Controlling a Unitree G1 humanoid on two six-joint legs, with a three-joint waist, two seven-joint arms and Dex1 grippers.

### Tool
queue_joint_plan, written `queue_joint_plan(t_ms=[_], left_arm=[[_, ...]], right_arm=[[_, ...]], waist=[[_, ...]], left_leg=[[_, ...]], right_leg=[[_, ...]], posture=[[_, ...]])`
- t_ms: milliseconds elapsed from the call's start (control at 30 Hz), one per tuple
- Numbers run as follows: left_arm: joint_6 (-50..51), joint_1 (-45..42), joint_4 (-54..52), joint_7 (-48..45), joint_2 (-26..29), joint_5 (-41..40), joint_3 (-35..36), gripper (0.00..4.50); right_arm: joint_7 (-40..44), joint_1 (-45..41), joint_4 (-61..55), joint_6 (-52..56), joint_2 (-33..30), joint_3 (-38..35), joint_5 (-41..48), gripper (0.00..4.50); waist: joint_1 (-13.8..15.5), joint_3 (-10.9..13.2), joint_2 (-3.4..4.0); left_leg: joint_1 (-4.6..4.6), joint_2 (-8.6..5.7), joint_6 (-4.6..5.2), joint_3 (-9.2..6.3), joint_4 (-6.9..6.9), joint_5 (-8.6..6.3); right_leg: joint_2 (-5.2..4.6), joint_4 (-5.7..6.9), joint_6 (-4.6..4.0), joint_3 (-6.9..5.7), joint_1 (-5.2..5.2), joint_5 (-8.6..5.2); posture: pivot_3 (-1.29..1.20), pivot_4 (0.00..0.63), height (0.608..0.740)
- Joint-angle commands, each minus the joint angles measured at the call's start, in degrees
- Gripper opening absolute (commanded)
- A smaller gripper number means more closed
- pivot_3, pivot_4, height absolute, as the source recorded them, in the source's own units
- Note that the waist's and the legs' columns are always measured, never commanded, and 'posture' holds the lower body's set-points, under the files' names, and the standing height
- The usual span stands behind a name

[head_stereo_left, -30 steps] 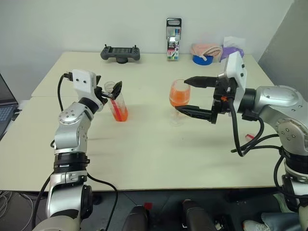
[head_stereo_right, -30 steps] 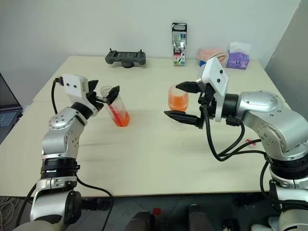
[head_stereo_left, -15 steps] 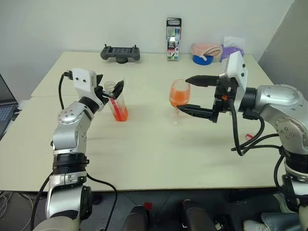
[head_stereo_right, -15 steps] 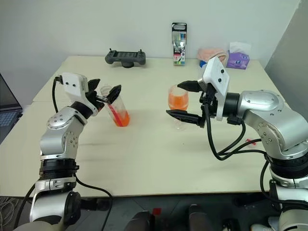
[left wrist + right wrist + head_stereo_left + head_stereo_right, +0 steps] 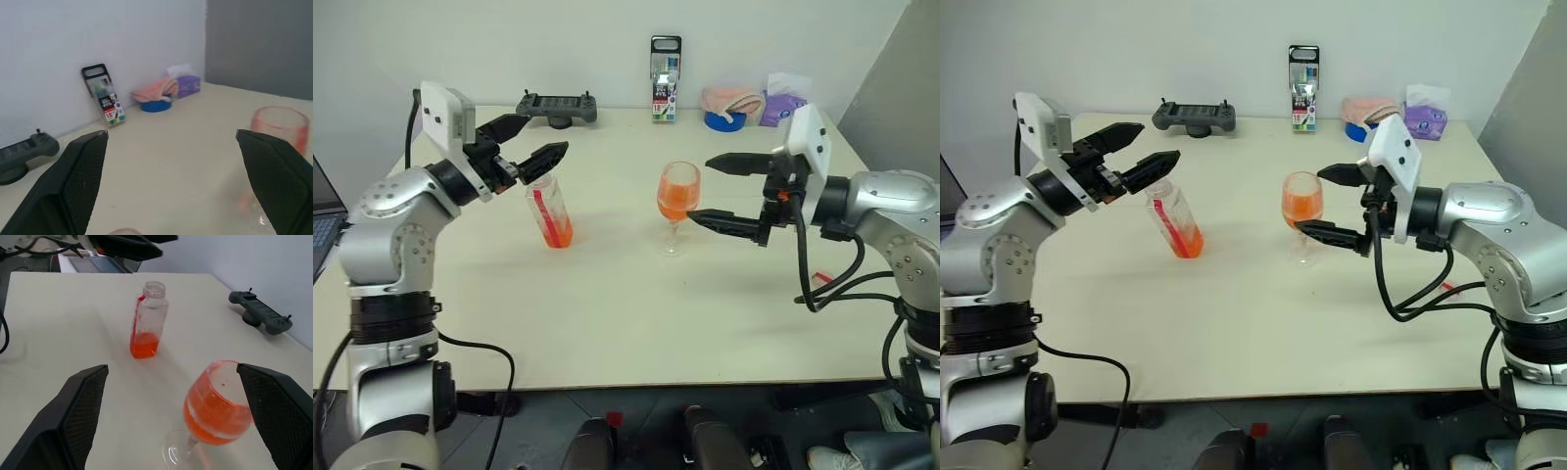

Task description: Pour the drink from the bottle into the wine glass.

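The bottle [image 5: 550, 211] stands uncapped on the table left of centre, with a little orange-red drink at its bottom. My left gripper [image 5: 546, 134] hovers open just above and behind the bottle's mouth, touching nothing. The wine glass [image 5: 678, 196] stands at the table's middle, its bowl over half full of the drink [image 5: 215, 413]. My right gripper [image 5: 698, 189] is open beside the glass on the right, one finger level with the rim and one near the stem, clear of it. In the right wrist view the bottle [image 5: 146, 325] and wine glass [image 5: 217, 404] lie ahead between the fingers.
At the table's far edge lie a black game controller [image 5: 558, 106], an upright pack of pens [image 5: 666, 66], a pink cloth on a blue roll [image 5: 726, 106] and a purple pack [image 5: 785, 101]. A small red item [image 5: 820, 279] lies under my right arm. A laptop [image 5: 323, 211] is at far left.
My left gripper rose up and back from around the bottle's neck, leaving the bottle standing free. My right gripper drew slightly to the right, away from the glass.
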Motion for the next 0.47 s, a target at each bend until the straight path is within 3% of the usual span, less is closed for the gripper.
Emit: queue_joint_plan(t_ms=[33, 300, 467], left_arm=[[5.3, -2.0, -3.3, -5.6, 3.5, -6.0, 1.7, 4.48], [13.0, -0.1, -5.0, -13.3, 11.2, -13.0, 4.0, 4.48], [14.7, 3.0, -6.5, -13.7, 12.2, -14.3, 4.7, 4.48]], right_arm=[[0.5, 2.3, 0.9, -0.1, -2.5, -5.8, 1.2, 4.5], [5.4, 12.4, 1.9, -0.5, -5.0, -14.5, 7.3, 4.5], [5.4, 12.3, 3.1, -1.9, -4.5, -13.7, 7.2, 4.5]], waist=[[0.0, 0.0, 0.0], [0.0, 0.0, 0.03], [0.0, 0.1, 0.12]], left_leg=[[-0.02, 0.0, 0.0, -0.01, 0.0, 0.0], [-0.2, 0.0, 0.04, 0.0, -0.03, -0.03], [-0.06, 0.03, 0.03, 0.06, -0.01, -0.02]], right_leg=[[0.0, -0.04, 0.0, -0.01, 0.0, 0.0], [-0.01, -0.21, -0.01, -0.01, -0.06, 0.01], [0.01, -0.13, 0.19, 0.04, -0.01, -0.12]], posture=[[0.0, 0.15, 0.74], [0.0, 0.15, 0.74], [0.0, 0.15, 0.74]])
